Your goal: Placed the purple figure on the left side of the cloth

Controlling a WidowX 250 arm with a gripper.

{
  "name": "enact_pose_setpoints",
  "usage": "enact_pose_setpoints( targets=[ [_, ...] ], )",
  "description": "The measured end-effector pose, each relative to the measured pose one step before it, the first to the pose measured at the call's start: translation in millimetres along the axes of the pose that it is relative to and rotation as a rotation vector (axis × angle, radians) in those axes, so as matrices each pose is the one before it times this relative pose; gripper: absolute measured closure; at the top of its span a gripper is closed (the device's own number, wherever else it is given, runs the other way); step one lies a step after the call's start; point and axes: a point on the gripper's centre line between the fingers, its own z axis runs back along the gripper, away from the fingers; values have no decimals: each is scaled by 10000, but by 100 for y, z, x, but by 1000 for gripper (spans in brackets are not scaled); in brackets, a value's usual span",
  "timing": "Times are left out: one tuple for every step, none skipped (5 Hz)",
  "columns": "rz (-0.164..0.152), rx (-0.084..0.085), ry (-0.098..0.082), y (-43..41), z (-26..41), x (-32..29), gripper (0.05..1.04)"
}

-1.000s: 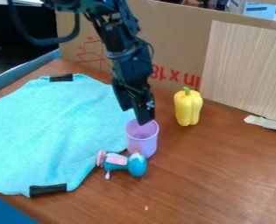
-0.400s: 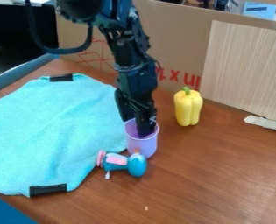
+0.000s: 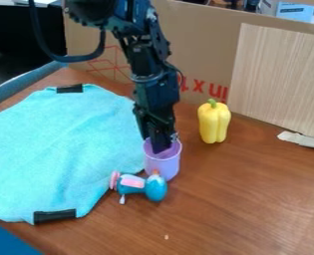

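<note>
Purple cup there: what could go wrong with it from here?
The end effector is at the mouth of the purple cup, so a sideways push might tip it. The blue-and-pink toy lies right by the cup's base and could get knocked. Dragged left, the cup might rumple the cloth.

Hangs from the camera view's top edge by a black robot arm (image 3: pixel 152 74), with a looping cable (image 3: pixel 56 56) at the view's left. Slants down rightward, pointing the gripper (image 3: pixel 159 147) steeply downward near the view's middle.
</note>
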Motion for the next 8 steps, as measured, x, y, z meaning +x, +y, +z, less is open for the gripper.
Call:
enact_pose_setpoints(
  targets=[
    [-152, -148, -40, -424, 254, -168, 931],
    [-254, -208, -298, -1078, 1405, 0, 1016],
    [-320, -606, -707, -1867, 2421, 610, 1026],
    [635, -572, -829, 451, 3408, -220, 1026],
    [1067, 72, -344, 3147, 2959, -1480, 1026],
    [467, 358, 3, 3349, 1740, -2138, 1026],
    [352, 270, 278, 3864, 792, -2237, 1026],
    [49, 355, 316, 3014, -218, -1699, 1026]
  ],
)
